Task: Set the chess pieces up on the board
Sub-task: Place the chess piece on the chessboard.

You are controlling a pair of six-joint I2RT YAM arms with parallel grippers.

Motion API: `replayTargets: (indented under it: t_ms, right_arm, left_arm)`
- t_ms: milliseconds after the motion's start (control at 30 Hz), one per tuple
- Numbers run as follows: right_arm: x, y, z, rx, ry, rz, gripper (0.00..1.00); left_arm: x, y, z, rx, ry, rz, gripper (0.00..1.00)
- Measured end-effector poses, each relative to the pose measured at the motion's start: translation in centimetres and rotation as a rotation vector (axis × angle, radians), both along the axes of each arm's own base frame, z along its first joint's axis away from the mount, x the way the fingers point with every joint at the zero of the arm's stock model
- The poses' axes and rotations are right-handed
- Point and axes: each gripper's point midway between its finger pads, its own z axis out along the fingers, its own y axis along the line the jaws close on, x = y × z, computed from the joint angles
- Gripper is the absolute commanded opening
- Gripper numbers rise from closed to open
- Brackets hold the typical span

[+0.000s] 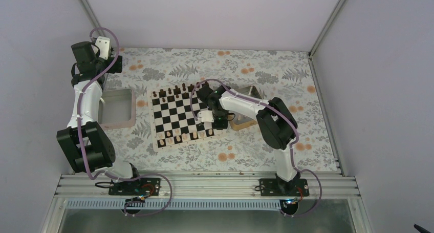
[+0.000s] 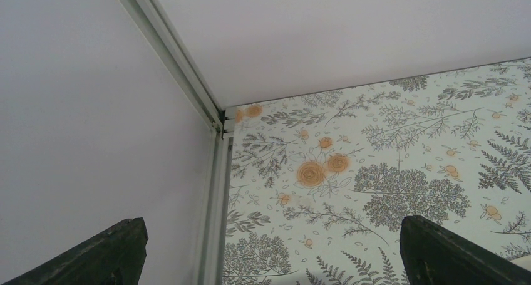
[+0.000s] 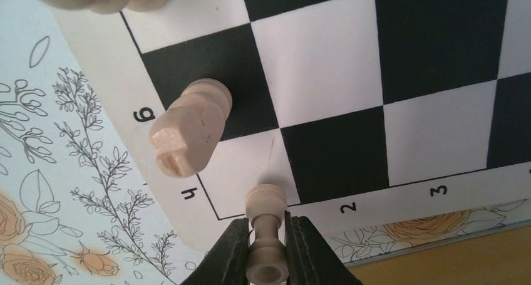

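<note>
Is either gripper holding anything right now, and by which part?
The right gripper pinches a light rook by its narrow stem; the left gripper is open, holding nothing.

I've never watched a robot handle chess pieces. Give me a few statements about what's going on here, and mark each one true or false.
1. The right gripper is shut on a light rook. True.
2. The left gripper holds a dark piece. False: it is open and empty, raised by the far left corner.
3. Dark chess pieces line the far edge of the board. True.
4. The held rook hangs over the board's middle. False: it is at a corner square, next to the pale border.
5. The board lies inside a tray. False: it lies flat on the flowered tablecloth.
</note>
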Motion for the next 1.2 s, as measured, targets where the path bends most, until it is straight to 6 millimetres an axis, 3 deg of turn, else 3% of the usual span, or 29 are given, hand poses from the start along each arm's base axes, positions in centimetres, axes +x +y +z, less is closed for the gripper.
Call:
replayTargets:
  t_ms: [800, 933, 1200]
  right_arm:
    - [-0.5, 0.5, -0.7, 0.007, 0.047, 0.01, 0.15]
    - [-0.5, 0.5, -0.7, 0.008, 0.05, 0.013, 0.19]
    - [-0.4, 0.7, -0.5, 0.013, 0.052, 0.015, 0.36]
  left_arm:
    - [0.0, 0.0, 0.0, 0.001, 0.0, 0.0, 1.0]
    - [0.0, 0.0, 0.0, 0.001, 0.0, 0.0, 1.0]
    - [0.0, 0.0, 0.0, 0.001, 0.0, 0.0, 1.0]
